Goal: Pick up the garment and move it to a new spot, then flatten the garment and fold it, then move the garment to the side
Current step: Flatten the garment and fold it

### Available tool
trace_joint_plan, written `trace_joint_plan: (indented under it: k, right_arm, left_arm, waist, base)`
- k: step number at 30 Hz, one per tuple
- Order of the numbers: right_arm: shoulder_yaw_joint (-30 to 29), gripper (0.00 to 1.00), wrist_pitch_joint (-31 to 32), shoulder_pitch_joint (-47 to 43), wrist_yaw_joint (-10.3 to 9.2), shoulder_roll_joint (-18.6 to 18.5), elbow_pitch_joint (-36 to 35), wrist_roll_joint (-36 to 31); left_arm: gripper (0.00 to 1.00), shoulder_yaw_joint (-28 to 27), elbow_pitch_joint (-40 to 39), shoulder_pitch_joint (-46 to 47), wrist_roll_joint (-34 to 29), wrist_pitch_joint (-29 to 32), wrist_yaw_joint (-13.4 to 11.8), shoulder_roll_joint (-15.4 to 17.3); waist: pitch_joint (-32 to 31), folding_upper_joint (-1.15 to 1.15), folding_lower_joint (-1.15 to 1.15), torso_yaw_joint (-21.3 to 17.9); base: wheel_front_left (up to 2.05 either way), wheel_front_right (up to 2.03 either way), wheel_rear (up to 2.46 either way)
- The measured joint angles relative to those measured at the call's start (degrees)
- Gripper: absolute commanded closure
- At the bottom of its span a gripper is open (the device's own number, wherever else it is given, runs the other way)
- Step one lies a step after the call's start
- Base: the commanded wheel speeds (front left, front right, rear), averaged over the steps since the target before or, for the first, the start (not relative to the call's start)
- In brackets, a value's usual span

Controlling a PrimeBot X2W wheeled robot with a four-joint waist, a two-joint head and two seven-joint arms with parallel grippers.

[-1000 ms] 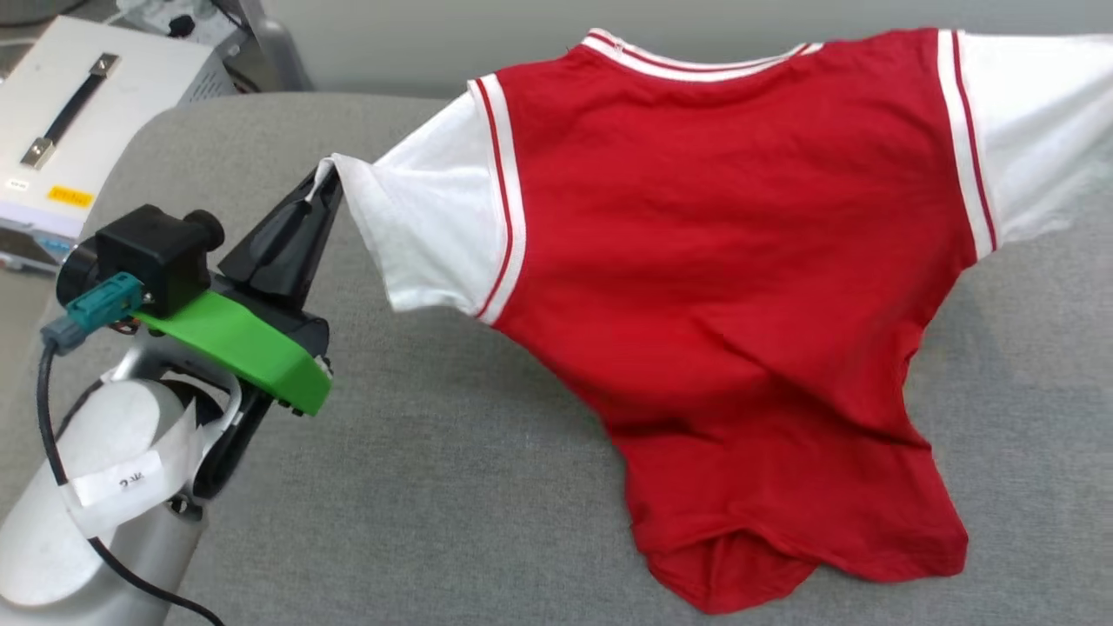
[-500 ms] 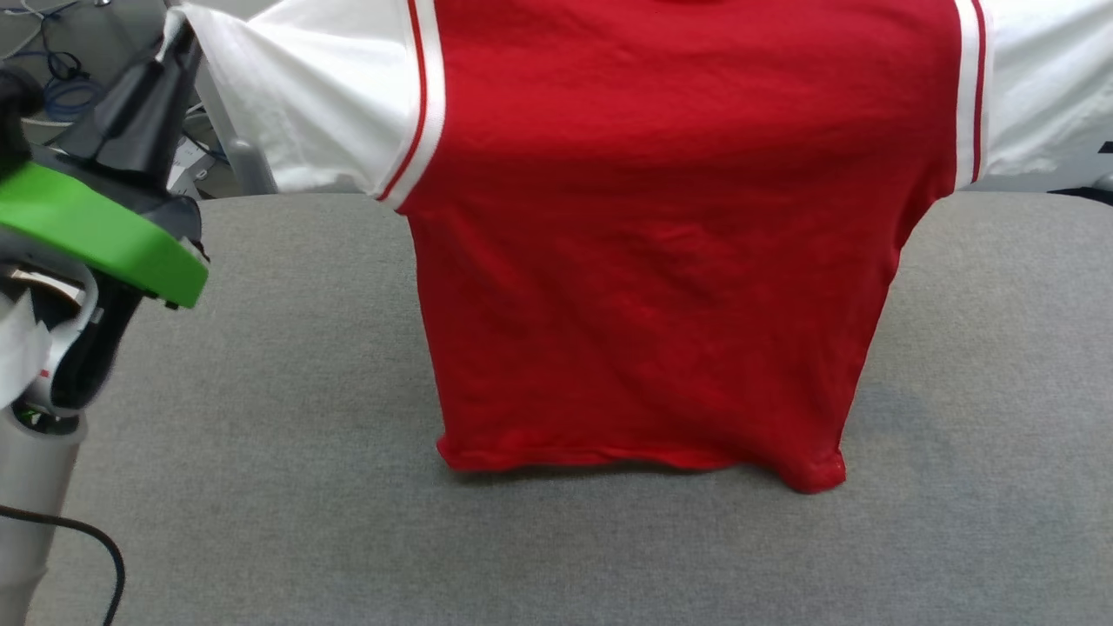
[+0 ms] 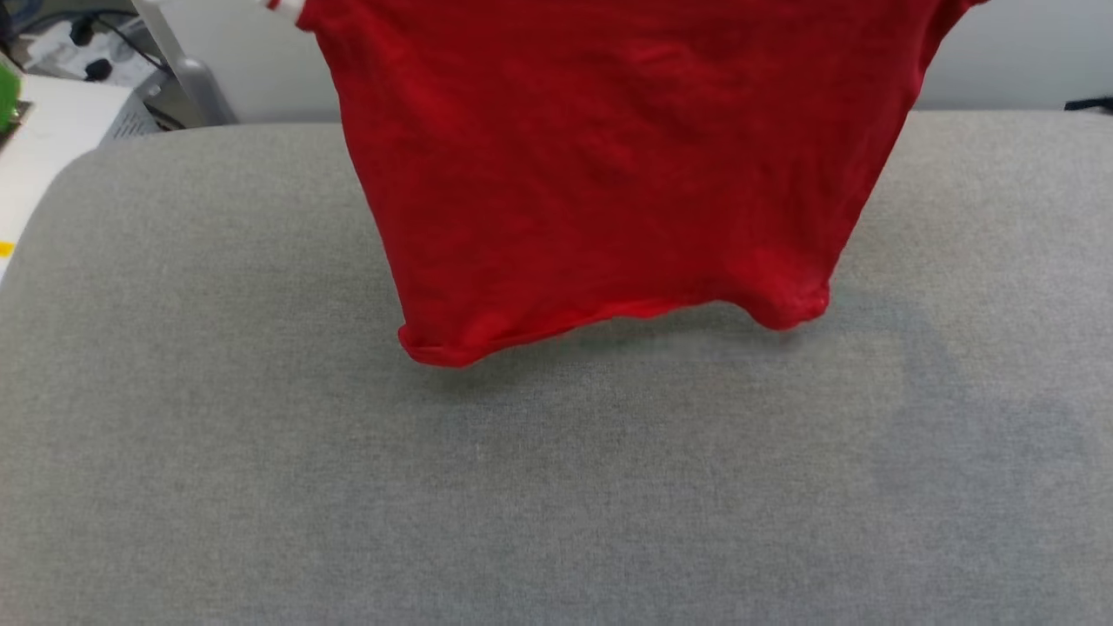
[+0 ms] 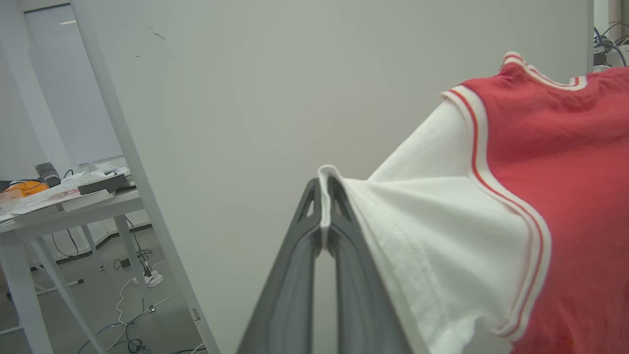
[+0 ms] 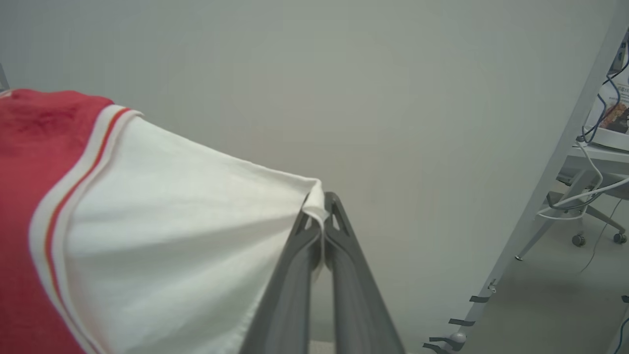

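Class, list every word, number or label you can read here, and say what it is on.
No text can be read.
The garment: side facing the head camera is plain red, no print.
The papers on the desk: too small.
The printed picture, right wrist view: too blurred.

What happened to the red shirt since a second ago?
The garment went up: its bottom lay bunched on the grey surface, and now it hangs straight, hem seemingly just off it. The left end effector still pinches its white sleeve; the right end effector pinches the other.
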State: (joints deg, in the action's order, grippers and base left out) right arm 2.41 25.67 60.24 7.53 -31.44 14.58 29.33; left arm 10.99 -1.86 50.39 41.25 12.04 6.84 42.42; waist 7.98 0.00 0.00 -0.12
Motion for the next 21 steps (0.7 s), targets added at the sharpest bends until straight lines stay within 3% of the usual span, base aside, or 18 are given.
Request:
trace_joint_plan:
  k: [7, 13, 18, 21]
  right_arm:
    - [-1.87, 1.00, -3.14, 9.03, 0.01, 3.27, 4.46, -3.79]
    - [-4.41, 1.00, -7.54, 18.85, 0.01, 6.39, 10.96, -9.50]
    - [-8.34, 1.00, -12.98, 27.56, 0.02, 9.55, 16.48, -14.54]
    - [-13.88, 1.00, -17.75, 34.01, 0.05, 11.69, 20.50, -18.49]
  left_arm:
    - [1.00, 3.91, 6.75, 12.82, 0.02, 1.09, 0.49, 2.09]
    - [1.00, 10.45, 13.05, 25.47, -0.13, -0.41, 0.55, 3.80]
    - [1.00, 15.66, 19.75, 37.80, -0.67, -3.80, 0.56, 4.00]
    - [1.00, 19.28, 24.97, 46.28, -1.75, -8.11, 0.57, 3.05]
  waist:
    - [6.96, 0.00, 0.00, -0.43]
    - [13.68, 0.00, 0.01, -0.93]
    - [19.27, 0.00, 0.02, -1.56]
    - [23.33, 0.00, 0.02, -2.05]
  base:
    - [0.00, 0.00, 0.00]
    - [0.00, 0.00, 0.00]
    - [0.00, 0.00, 0.00]
    - [0.00, 0.00, 0.00]
